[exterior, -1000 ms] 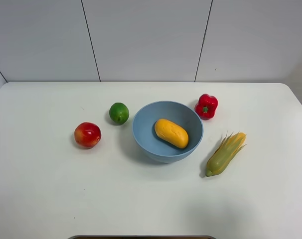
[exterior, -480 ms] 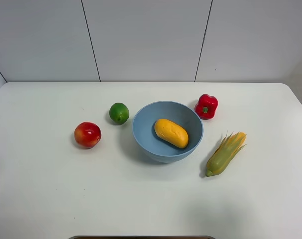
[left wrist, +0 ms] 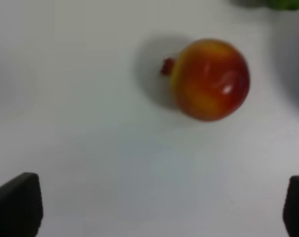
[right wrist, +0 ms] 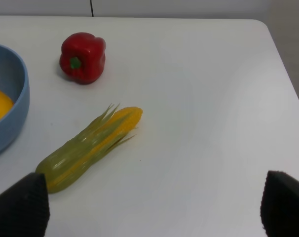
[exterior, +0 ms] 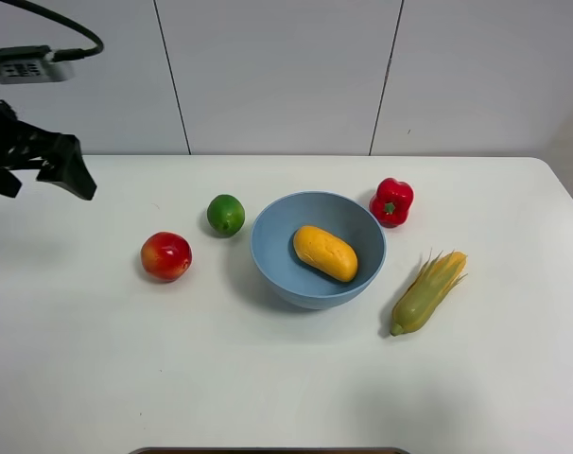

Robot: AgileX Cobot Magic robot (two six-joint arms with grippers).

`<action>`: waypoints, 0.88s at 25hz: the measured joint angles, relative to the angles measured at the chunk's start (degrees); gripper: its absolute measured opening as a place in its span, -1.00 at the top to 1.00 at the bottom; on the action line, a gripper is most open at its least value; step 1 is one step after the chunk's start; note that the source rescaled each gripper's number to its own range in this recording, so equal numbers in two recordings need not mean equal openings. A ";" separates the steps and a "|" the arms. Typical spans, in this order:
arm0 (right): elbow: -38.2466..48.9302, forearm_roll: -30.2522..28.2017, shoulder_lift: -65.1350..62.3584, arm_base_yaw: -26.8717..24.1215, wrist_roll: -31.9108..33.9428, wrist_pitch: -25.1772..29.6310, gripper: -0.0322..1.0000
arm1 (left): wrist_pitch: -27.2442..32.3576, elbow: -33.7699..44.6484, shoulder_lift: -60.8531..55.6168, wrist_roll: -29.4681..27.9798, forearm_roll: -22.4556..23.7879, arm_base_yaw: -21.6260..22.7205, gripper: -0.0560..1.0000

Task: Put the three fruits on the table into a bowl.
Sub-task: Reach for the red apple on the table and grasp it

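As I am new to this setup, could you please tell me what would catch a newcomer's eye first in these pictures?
The light-blue bowl in the middle of the white table draws the eye first, with the orange-yellow mango lying inside it. To its left the red apple and the green lime sit on the table, and the dark left gripper hovers open over the far left corner.

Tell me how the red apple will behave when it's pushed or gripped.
The apple is round and sits loose on the flat table, so a nudge would probably roll it. Its skin shows a glossy highlight, so it may slip unless the jaws close across its widest part.
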 joint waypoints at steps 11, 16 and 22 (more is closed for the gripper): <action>0.00 0.00 0.00 0.00 0.00 0.00 -0.50 | -6.78 -4.45 12.41 -8.83 1.08 -11.10 -0.99; 0.00 0.00 0.00 0.00 0.00 0.00 -0.50 | -8.64 -4.45 15.83 -13.41 3.29 -13.96 -0.99; 0.00 0.00 0.00 0.00 0.00 -0.01 -0.50 | -9.24 -4.45 19.86 -15.56 5.07 -15.05 -0.99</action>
